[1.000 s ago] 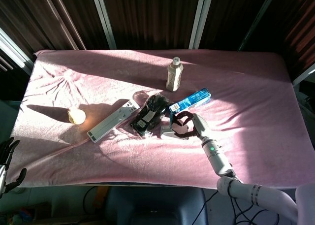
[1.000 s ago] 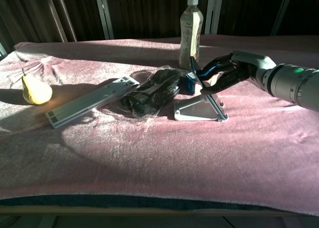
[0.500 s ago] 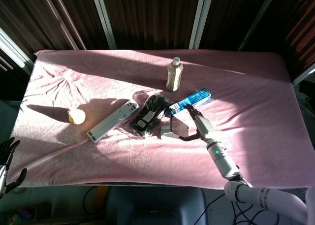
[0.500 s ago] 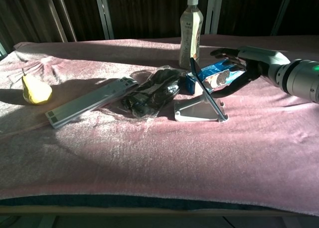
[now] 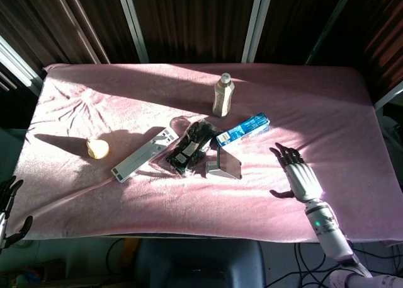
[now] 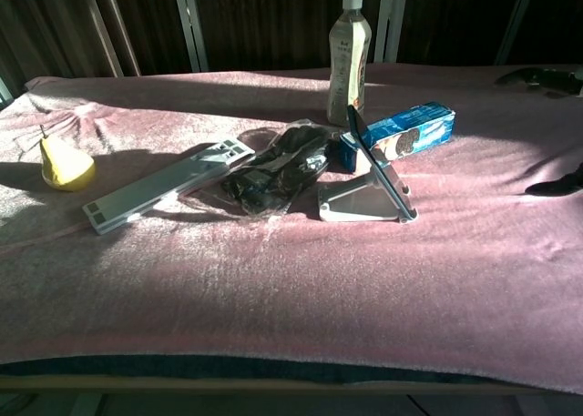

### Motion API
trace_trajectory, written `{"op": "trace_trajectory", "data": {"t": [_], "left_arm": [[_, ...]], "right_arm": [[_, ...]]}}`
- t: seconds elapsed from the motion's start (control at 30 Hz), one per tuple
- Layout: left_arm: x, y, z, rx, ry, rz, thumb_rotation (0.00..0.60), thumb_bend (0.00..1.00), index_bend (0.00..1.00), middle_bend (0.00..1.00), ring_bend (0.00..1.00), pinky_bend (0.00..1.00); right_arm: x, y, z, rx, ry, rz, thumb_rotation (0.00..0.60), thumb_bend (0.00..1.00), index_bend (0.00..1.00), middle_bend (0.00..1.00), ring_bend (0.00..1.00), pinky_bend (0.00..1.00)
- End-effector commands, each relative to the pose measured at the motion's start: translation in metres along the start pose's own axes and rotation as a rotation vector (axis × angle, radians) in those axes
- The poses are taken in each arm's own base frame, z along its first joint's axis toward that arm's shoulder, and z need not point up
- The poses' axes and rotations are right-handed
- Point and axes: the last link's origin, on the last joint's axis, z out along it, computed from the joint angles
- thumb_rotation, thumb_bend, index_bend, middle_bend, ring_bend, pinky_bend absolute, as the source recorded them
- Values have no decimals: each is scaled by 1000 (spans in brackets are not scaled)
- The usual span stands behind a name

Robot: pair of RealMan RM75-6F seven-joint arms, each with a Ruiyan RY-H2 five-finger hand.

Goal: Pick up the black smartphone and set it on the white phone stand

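Note:
The black smartphone (image 5: 229, 162) leans tilted on the white phone stand (image 5: 215, 171) at mid-table. In the chest view the smartphone (image 6: 374, 159) shows edge-on as a thin dark slab, rising from the stand (image 6: 351, 204). My right hand (image 5: 298, 175) hovers well to the right of the stand, its fingers spread and holding nothing. Only its dark fingertips (image 6: 545, 76) show at the right edge of the chest view. My left hand (image 5: 9, 206) hangs off the table's front left corner, empty, with its fingers apart.
A blue box (image 5: 243, 130) lies just behind the stand, and a bottle (image 5: 223, 96) stands farther back. A black wrapped packet (image 5: 191, 147) and a long white bar (image 5: 145, 154) lie left of the stand. A pear (image 5: 97, 149) sits at far left on the pink cloth (image 5: 126, 99).
My right hand has let go of the smartphone and drawn away to the right and toward the front edge. The smartphone stays leaning on the stand.

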Motion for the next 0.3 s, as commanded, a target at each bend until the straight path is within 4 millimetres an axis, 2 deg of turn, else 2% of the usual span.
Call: {"op": "trace_trajectory", "data": {"t": [0.03, 0.3], "left_arm": [[-1, 2, 1, -9, -4, 1, 600, 364, 0, 0, 0, 123], [-3, 4, 3, -10, -5, 2, 600, 364, 0, 0, 0, 122]], "right_arm": [[6, 58, -94, -216, 201, -233, 600, 264, 0, 0, 0, 0], [7, 59, -95, -201, 197, -233, 600, 264, 0, 0, 0, 0]]}}
